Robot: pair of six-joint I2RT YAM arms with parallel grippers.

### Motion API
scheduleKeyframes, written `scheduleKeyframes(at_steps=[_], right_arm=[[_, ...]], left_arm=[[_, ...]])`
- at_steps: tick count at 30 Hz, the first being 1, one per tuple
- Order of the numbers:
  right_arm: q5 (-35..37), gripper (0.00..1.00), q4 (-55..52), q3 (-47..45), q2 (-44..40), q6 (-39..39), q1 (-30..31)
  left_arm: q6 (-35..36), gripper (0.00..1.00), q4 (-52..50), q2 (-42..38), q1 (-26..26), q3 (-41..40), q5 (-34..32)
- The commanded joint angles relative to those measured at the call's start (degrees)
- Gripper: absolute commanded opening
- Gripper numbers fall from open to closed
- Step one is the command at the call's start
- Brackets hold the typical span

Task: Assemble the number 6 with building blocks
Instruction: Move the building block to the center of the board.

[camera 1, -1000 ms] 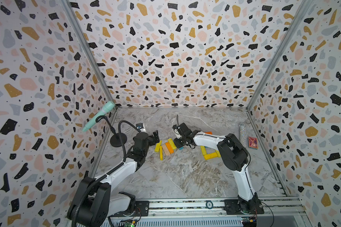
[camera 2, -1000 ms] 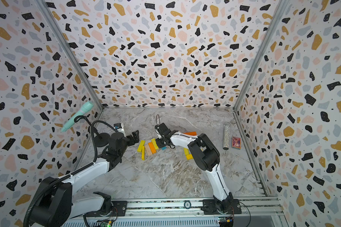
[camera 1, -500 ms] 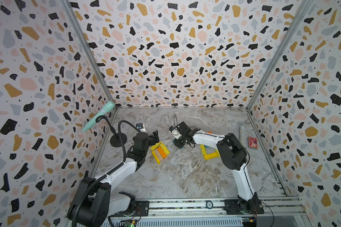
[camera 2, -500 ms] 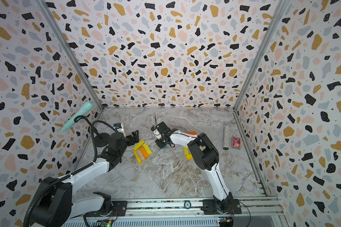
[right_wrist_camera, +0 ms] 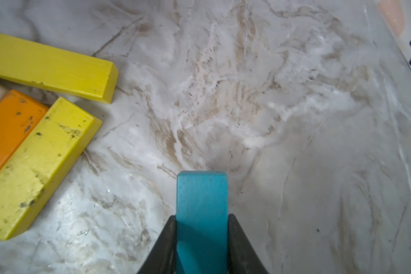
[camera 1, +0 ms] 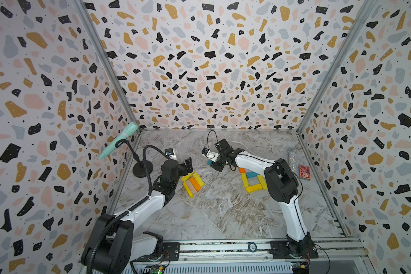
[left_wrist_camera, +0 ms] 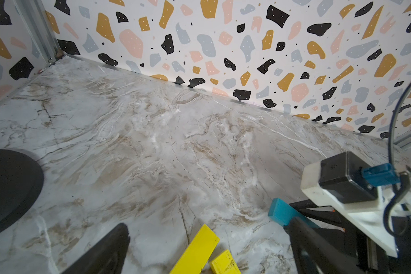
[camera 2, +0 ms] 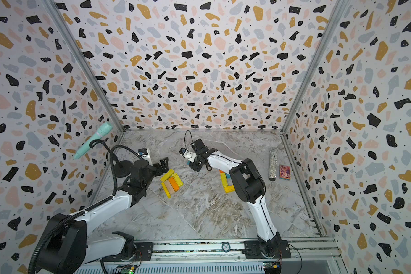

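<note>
Blocks go over one by one, I think: the right claw point(right_wrist_camera: 202, 217) is clamped on a blue block point(right_wrist_camera: 201, 194), held just above the table point(camera 1: 223, 213) at 10 o'clock from the half-made 6 point(camera 1: 254, 188). The left claw point(camera 2: 161, 166) is wide apart and empty, beside the spare pile point(camera 1: 192, 183) at 9 o'clock. Next, I guess, the blue block needs laying flat against the yellow sides.

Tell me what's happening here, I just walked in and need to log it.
The right gripper is clamped on a blue block, holding it between the two groups. The left gripper hangs open and empty beside the loose pile of yellow, orange and pale blocks. By the right arm lies a partly built figure of yellow, blue and orange blocks.
</note>
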Motion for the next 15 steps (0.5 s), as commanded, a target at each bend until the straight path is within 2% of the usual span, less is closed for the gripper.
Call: scheduleKeyframes(at_steps=[1, 6, 11, 15], right_arm=[[-1.73, 0.25, -2.29, 1.87, 2.05, -2.83, 0.49], [-1.14, 0.30, -2.87, 2.74, 3.48, -3.84, 0.49], [-0.41, 0.54, -3.22, 4.05, 3.61, -1.85, 0.41], [-1.66, 0.64, -2.85, 4.61, -0.49, 6.45, 0.23]], left_arm=[[1.08, 0.99, 2.34, -0.64, 0.36, -0.13, 0.52], [1.19, 0.99, 2.17, -1.35, 0.36, -0.33, 0.33], [1.19, 0.99, 2.17, -1.44, 0.36, -0.37, 0.26], [1.25, 1.00, 2.09, -1.44, 0.36, -0.35, 0.17]])
